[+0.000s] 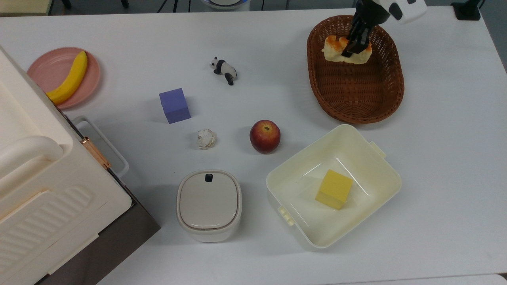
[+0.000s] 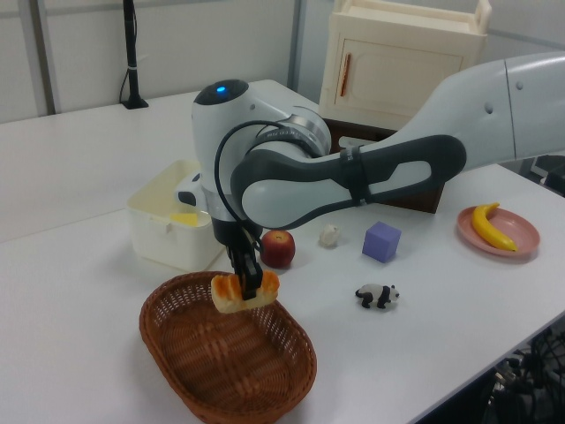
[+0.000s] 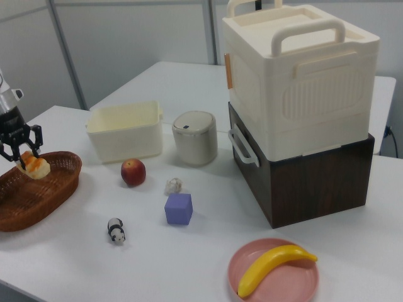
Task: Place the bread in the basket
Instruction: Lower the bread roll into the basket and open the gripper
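The bread (image 1: 332, 50), cream with an orange-glazed top, hangs over the far end of the brown wicker basket (image 1: 356, 113) at the top view's upper right. My gripper (image 1: 351, 49) is opening around the bread across its middle. In the left view the bread (image 2: 225, 297) hangs just above the basket's (image 2: 221, 371) inside, held by the gripper (image 2: 250, 290). In the right view the gripper (image 3: 24, 158) holds the bread (image 3: 36, 167) over the basket (image 3: 31, 204) at the right view's left edge.
A cream tub (image 1: 277, 190) with a yellow cube (image 1: 334, 189) sits just below the basket in the top view. An apple (image 1: 264, 136), panda figure (image 1: 223, 69), purple cube (image 1: 174, 105), paper ball (image 1: 206, 138), lidded canister (image 1: 208, 204), banana on a pink plate (image 1: 89, 79) and a big storage box (image 1: 31, 186) lie to the top view's left.
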